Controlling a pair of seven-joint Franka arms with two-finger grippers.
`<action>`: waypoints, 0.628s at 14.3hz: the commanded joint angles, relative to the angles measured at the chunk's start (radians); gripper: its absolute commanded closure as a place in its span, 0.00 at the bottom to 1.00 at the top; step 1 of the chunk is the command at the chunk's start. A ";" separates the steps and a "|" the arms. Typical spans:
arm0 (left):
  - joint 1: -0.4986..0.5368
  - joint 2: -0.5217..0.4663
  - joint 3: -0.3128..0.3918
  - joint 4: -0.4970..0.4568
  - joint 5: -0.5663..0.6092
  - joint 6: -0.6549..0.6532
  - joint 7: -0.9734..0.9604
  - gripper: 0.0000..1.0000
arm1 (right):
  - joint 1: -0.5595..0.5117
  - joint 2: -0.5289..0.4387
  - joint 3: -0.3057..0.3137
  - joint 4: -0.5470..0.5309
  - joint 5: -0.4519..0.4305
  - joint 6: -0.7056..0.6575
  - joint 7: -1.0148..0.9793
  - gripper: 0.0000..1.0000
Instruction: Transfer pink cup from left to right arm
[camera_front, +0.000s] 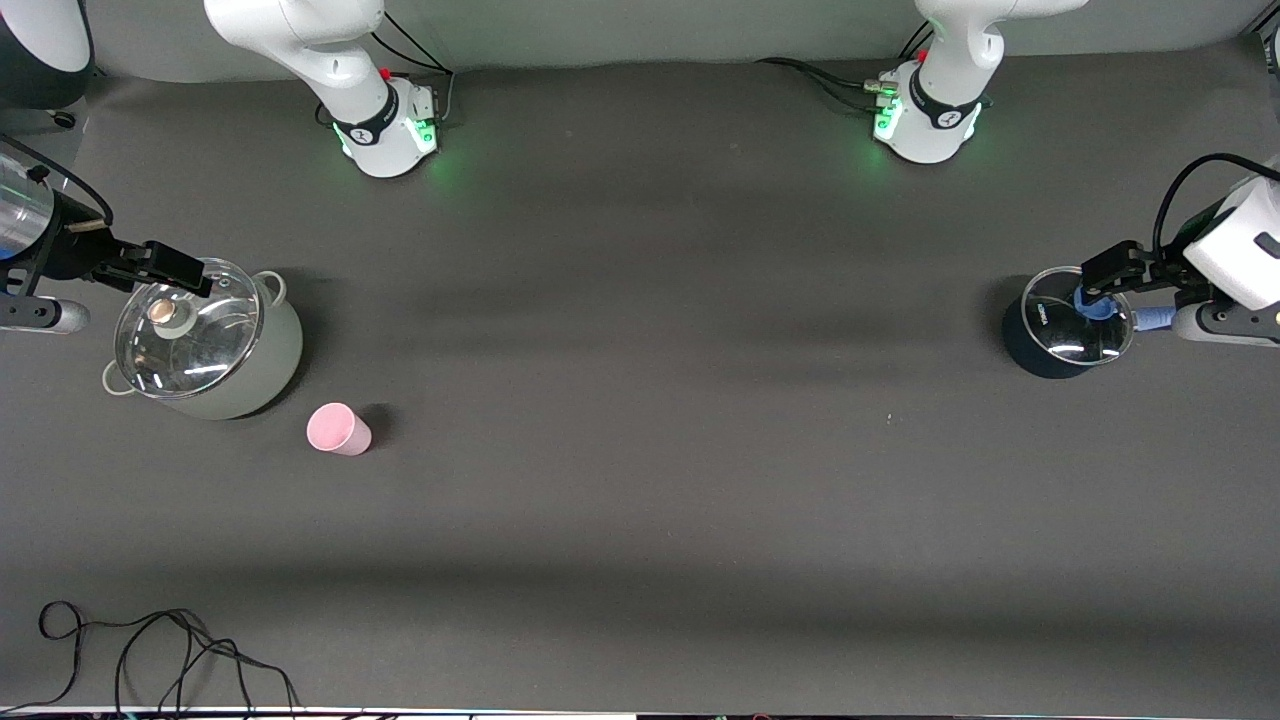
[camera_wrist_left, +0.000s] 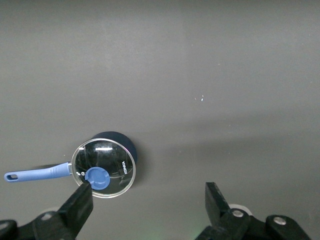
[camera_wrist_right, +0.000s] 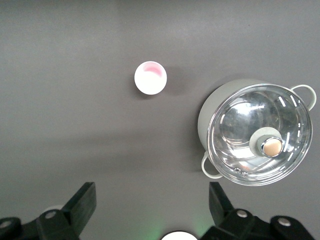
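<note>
- Right tool (camera_front: 185, 275) hovers over the grey-green lidded pot (camera_front: 215, 345), fingers spread wide, empty.
- Pink cup (camera_front: 338, 429) stands upright on the bench (camera_front: 640, 480), just beside that pot, nearer the front camera.
- Likely light, stiff, smooth plastic and tapered, so it could slip; pinch across the wall near the rim.
- Left tool (camera_front: 1105, 280) hangs over the dark lidded saucepan (camera_front: 1060, 335), well apart from the pot, fingers wide, empty.
- The front and right wrist views show the cup's open mouth (camera_wrist_right: 150, 77); the left wrist view misses the cup entirely.
</note>
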 joint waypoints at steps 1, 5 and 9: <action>0.010 -0.015 -0.011 -0.008 -0.005 -0.012 0.001 0.00 | -0.045 -0.004 0.057 0.012 -0.013 0.022 -0.017 0.00; 0.007 -0.009 -0.012 0.006 -0.007 -0.019 -0.011 0.00 | -0.036 -0.028 0.057 0.017 -0.011 0.030 -0.006 0.00; 0.004 0.008 -0.011 0.044 -0.005 -0.022 -0.014 0.00 | -0.036 -0.030 0.060 0.052 -0.008 0.026 -0.002 0.00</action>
